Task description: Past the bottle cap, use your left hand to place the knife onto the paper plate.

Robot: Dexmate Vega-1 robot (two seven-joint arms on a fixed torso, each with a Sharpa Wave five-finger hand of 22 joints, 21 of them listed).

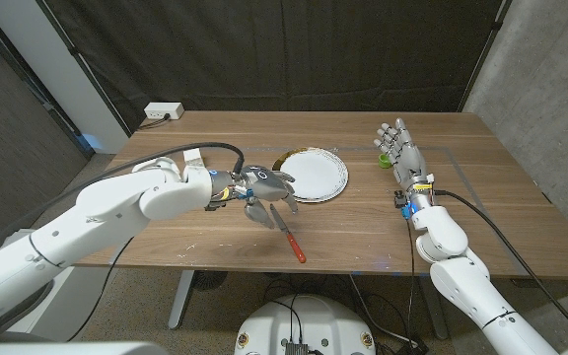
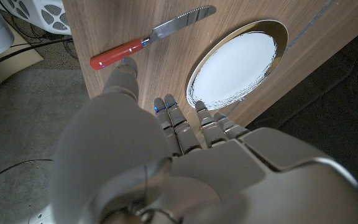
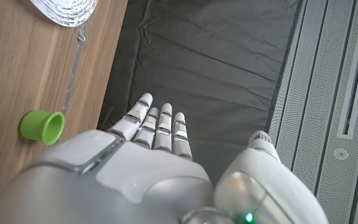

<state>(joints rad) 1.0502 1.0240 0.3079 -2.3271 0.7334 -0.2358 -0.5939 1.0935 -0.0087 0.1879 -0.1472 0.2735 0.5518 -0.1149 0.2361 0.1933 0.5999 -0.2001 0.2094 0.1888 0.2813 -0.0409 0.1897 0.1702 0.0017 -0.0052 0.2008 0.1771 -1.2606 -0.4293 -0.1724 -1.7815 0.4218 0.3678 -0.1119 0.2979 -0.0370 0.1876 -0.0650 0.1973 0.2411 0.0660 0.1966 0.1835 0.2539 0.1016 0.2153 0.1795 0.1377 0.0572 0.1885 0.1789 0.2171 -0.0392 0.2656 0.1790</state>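
Observation:
A knife (image 1: 287, 233) with a red handle and a serrated steel blade (image 2: 180, 22) lies on the wooden table (image 1: 363, 222), near its front edge. My left hand (image 1: 262, 191) hovers just above the blade end with its fingers spread and nothing in them. The white paper plate (image 1: 313, 175) with a gold rim (image 2: 234, 62) sits right beside that hand, farther back. A green bottle cap (image 1: 385, 161) (image 3: 43, 126) stands at the right, next to my right hand (image 1: 400, 148), which points forward with straight fingers, holding nothing.
A white power strip (image 1: 164, 112) lies at the table's back left corner. A black curtain hangs behind the table, and a concrete wall stands at the right. A black cable (image 1: 215, 150) loops over my left forearm.

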